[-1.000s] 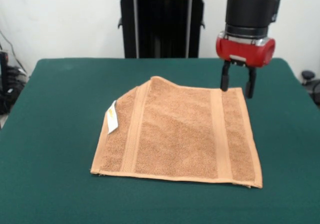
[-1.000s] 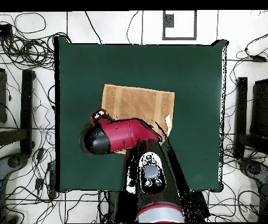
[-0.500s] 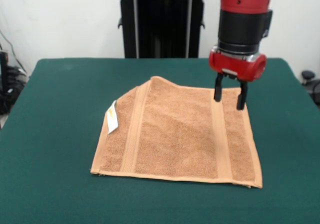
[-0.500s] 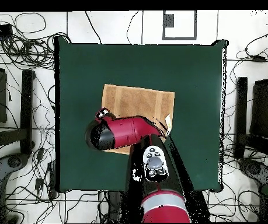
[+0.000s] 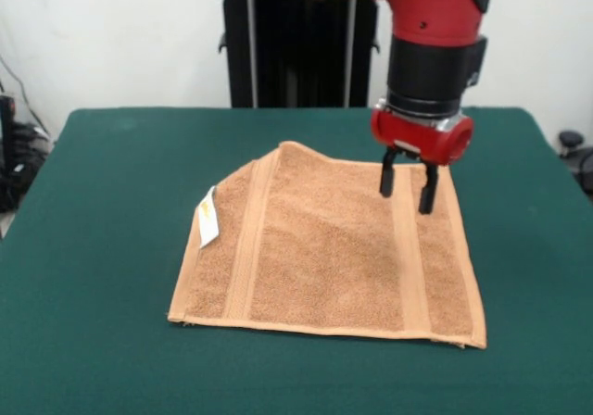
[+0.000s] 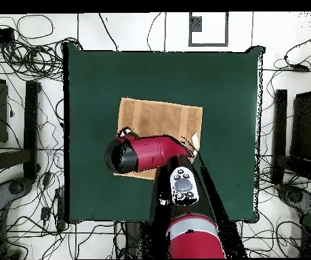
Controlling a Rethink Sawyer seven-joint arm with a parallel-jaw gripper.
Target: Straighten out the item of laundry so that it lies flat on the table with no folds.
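The orange-tan towel (image 5: 329, 248) lies on the green table (image 5: 102, 211), mostly spread, with woven bands near its left and right edges. Its far left corner is folded in, and a white tag (image 5: 208, 218) sticks out at the left edge. My gripper (image 5: 408, 191) is open and empty, hovering just above the towel's right band near the far edge. In the overhead view the towel (image 6: 161, 118) shows at the table's middle, and the red arm (image 6: 148, 152) covers its near part and hides the gripper.
The black pedestal (image 5: 296, 49) stands behind the table's far edge. Cables and dark stands (image 6: 22, 135) lie on the floor around the table (image 6: 90, 81) in the overhead view.
My gripper has moved left and toward the camera, from the towel's far right corner to above its right band, and slightly lower. The towel has not moved.
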